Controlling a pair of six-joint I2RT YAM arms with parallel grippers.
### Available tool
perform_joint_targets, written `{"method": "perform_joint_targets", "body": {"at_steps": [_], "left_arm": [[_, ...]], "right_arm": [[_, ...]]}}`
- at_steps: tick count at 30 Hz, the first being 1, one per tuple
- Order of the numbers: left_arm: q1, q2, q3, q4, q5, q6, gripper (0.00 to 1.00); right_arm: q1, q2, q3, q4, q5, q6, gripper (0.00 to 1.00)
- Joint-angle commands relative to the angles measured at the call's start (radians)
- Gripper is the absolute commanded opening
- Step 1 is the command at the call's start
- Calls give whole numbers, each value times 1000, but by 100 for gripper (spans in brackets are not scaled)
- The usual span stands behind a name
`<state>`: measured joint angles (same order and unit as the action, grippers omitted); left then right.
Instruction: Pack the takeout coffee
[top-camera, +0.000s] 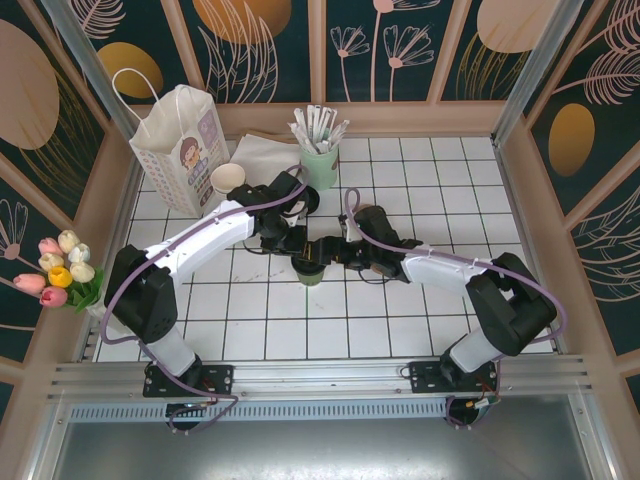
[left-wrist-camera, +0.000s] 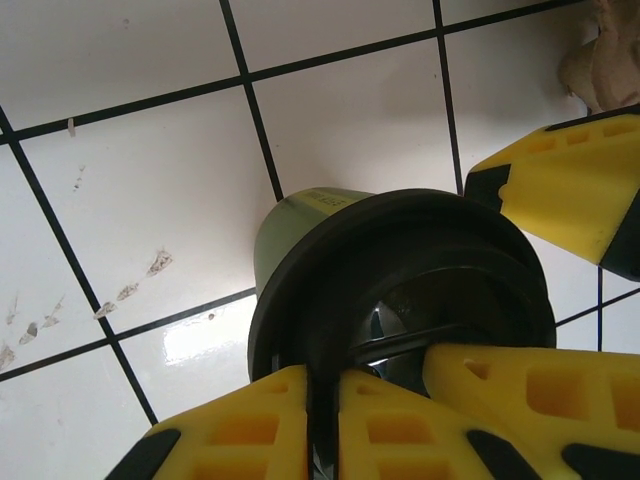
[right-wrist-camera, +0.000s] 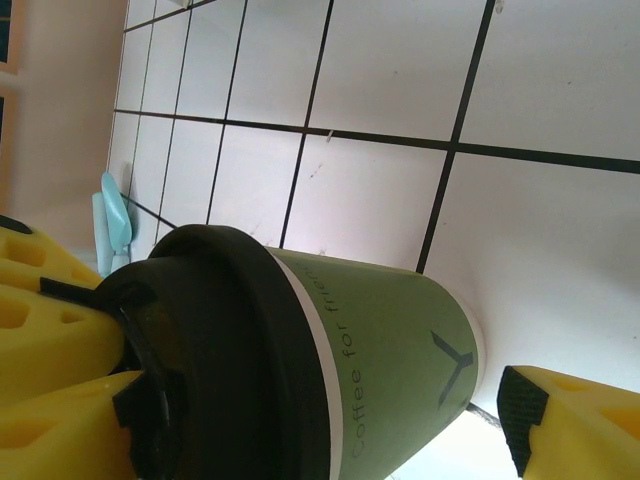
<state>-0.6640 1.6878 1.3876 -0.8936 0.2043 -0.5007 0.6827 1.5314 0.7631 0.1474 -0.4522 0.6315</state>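
The takeout coffee (top-camera: 310, 271) stands upright on the white tiled table (top-camera: 400, 320), mid-table: a green paper cup (right-wrist-camera: 400, 360) printed "Coffee for friends", cream rim, black lid (left-wrist-camera: 400, 280) seated on top. My left gripper (left-wrist-camera: 322, 385) comes in from the left above the cup, and its yellow fingers (left-wrist-camera: 230, 430) are closed together at the lid's far side. From the right, my right gripper (top-camera: 338, 255) straddles the cup wall with its jaws wide. One finger (right-wrist-camera: 570, 425) stands a small gap off the cup's base.
A white printed paper bag (top-camera: 180, 145) with handles stands at the back left. A stack of lidless cups (top-camera: 228, 180) is beside it, and a mint holder of white sticks (top-camera: 320, 160) is behind the cup. Tulips (top-camera: 60, 270) lie at the left wall.
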Motion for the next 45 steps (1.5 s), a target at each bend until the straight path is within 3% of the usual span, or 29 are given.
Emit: {"method": "perform_joint_targets", "body": {"at_steps": [1,3,16,19,21,23,27,32,37,45], "left_arm": [[-6,-18,3,84,108,-15,12],[-6,-36,-8,123,149,-31,14],[-2,-116,-1,117,130,-12,31],[11,-155,-10,120,81,-11,37],[27,-201,-30,141,-16,-31,39],[45,-250,-72,174,-118,-63,47],[109,-343,-203,262,-204,-154,63],[157,-425,-355,339,-321,-275,97],[188,-417,-474,401,-316,-371,98],[190,-304,-549,513,-216,-456,98]], "right_arm": [[10,17,-12,-67,61,-13,86],[12,19,-1,-78,64,-18,85],[27,25,49,-147,87,-30,83],[32,23,59,-160,92,-33,83],[34,22,70,-173,96,-38,84],[37,19,82,-177,99,-44,85],[43,18,114,-191,111,-57,88],[56,-2,151,-221,151,-93,92],[70,-44,176,-245,183,-154,99],[114,-8,258,-352,283,-199,99]]}}
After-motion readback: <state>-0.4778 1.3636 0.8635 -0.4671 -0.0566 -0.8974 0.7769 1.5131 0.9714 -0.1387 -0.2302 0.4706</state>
